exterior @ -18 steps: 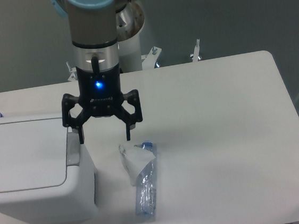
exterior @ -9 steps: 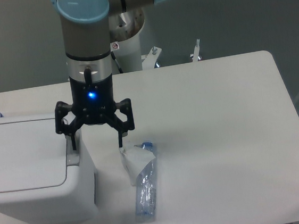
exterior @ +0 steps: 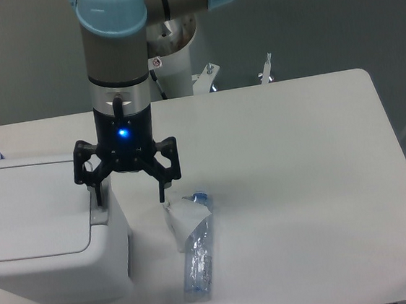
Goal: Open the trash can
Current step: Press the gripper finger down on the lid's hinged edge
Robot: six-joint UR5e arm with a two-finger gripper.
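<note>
Camera view: I see the trash can at the table's left front, lid flat and closed. My gripper hangs spread wide at its right edge, left finger over the darker push tab; contact unclear. Crushed clear bottle lies just right.

Even, diffuse light falls from overhead, leaving the flat white worktop bright and slightly washed out. Shadows are faint and soft-edged. A small blue indicator glows on the black two-finger hand. Focus is mildly soft across the frame, with fine grain.
</note>
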